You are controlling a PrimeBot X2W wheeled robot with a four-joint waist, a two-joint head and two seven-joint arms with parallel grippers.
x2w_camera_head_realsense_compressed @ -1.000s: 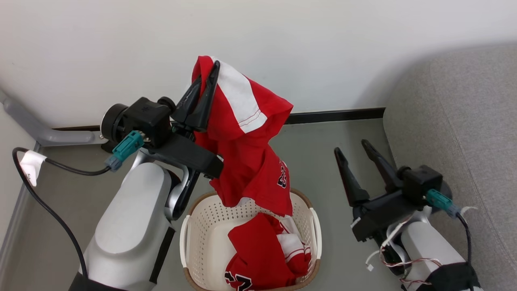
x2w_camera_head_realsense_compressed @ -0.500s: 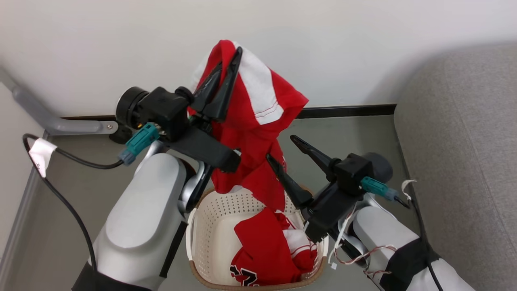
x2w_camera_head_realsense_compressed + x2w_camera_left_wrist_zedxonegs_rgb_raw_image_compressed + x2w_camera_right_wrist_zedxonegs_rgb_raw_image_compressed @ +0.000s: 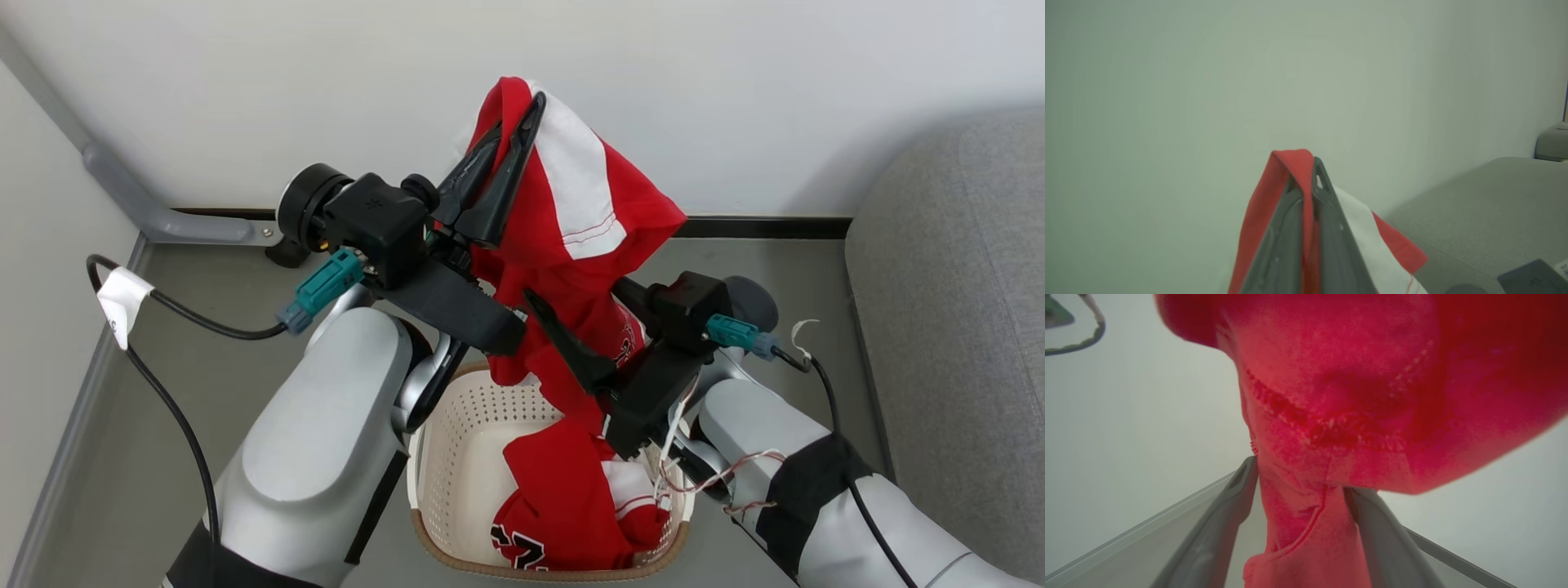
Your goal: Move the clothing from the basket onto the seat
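While left fingers (image 3: 529, 122) pinch a jersey (image 3: 588, 196) tight above the basket (image 3: 457, 408) | it hangs long-axis down toward it | right fingers (image 3: 551, 322) wide apart, straddling that drape, gripping nothing | seat (image 3: 947, 286) right of basket, so right fingers closer imo

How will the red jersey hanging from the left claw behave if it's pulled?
Likely floppy: the jersey drapes in folds from the shut left claw. Probably light, since one pinch holds it up. It may bunch inside the open right claw rather than keep shape.
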